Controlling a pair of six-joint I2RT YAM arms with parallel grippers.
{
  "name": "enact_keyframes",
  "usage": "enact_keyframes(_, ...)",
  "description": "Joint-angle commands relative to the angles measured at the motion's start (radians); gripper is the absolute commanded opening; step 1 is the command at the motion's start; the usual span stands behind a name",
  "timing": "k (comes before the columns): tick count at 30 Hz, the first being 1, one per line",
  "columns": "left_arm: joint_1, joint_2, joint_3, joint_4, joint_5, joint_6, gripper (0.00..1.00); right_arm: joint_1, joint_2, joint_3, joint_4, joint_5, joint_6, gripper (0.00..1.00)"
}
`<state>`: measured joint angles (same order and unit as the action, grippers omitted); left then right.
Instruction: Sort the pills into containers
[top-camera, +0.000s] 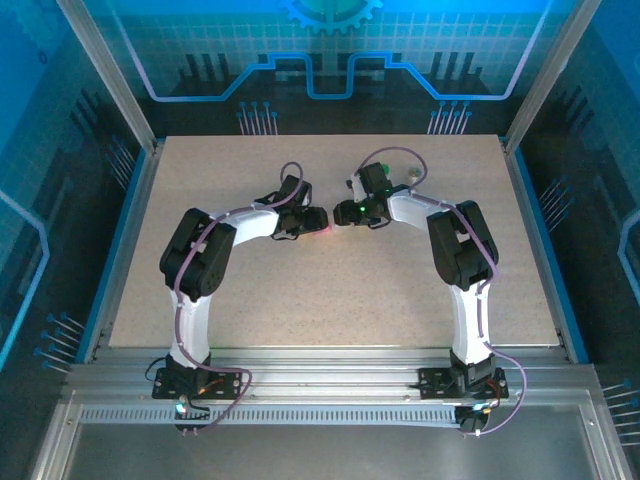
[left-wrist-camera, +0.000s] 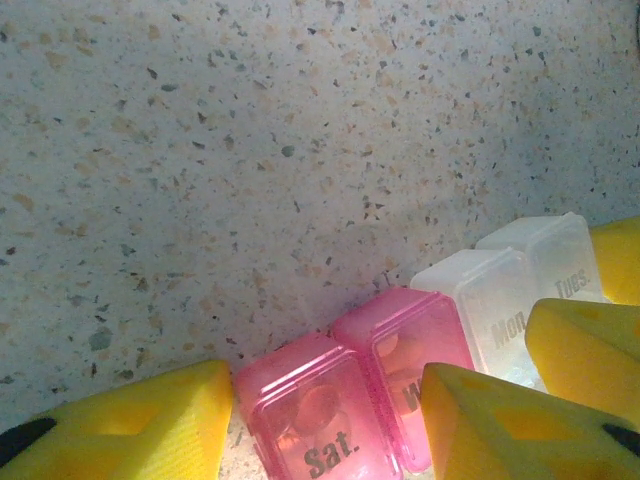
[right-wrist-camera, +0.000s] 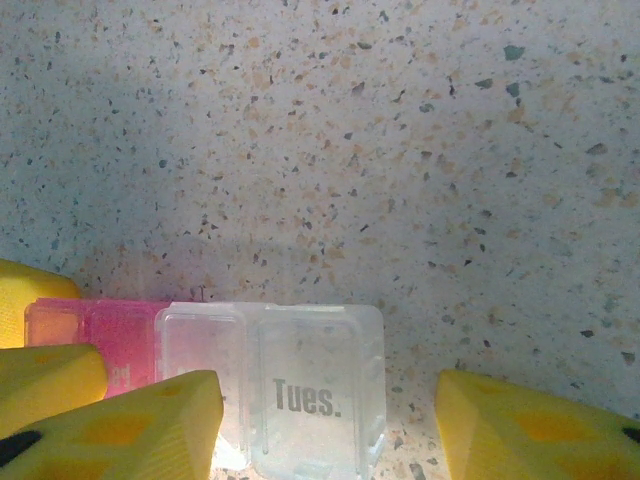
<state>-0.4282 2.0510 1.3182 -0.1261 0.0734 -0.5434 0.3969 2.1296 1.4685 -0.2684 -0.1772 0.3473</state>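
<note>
My left gripper (left-wrist-camera: 328, 395) straddles the pink end of the pill box (left-wrist-camera: 490, 300) at the bottom of the frame; whether it clamps, I cannot tell. My right gripper (right-wrist-camera: 328, 390) stands released around the clear end. Some pills (left-wrist-camera: 318, 408) lie inside the pink cells, but the sorting looks unfinished.

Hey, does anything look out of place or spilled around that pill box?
Nothing is spilled or broken on the table that I can see. One oddity: on the pill box the day labels read Sat., a partly hidden W, Mon, Tues. along the row, which is not week order.
</note>
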Motion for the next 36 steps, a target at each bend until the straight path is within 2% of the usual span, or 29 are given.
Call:
enact_keyframes(1,-0.009,0.035,0.031,-0.052,0.020,0.025,0.54,-0.015,0.041,0.016,-0.032,-0.004,-0.001,0.59)
enact_keyframes(12,-0.011,0.139,0.031,-0.151,0.026,0.072,0.51,-0.024,0.057,0.040,-0.072,-0.001,0.007,0.59)
enact_keyframes(20,-0.055,0.148,0.096,-0.317,-0.126,0.198,0.49,-0.026,0.068,0.057,-0.098,0.007,0.008,0.59)
enact_keyframes(27,-0.070,0.136,0.066,-0.263,0.022,0.130,0.54,-0.027,0.039,0.009,-0.035,-0.020,0.027,0.57)
enact_keyframes(29,-0.073,0.144,0.078,-0.267,0.033,0.121,0.54,-0.028,0.046,0.016,-0.035,-0.028,0.033,0.56)
enact_keyframes(33,-0.095,0.140,0.058,-0.250,0.016,0.104,0.63,-0.028,0.045,0.017,-0.040,-0.024,0.039,0.55)
enact_keyframes(36,-0.100,0.141,0.056,-0.248,0.027,0.094,0.63,-0.028,0.034,-0.002,-0.034,-0.026,0.049,0.55)
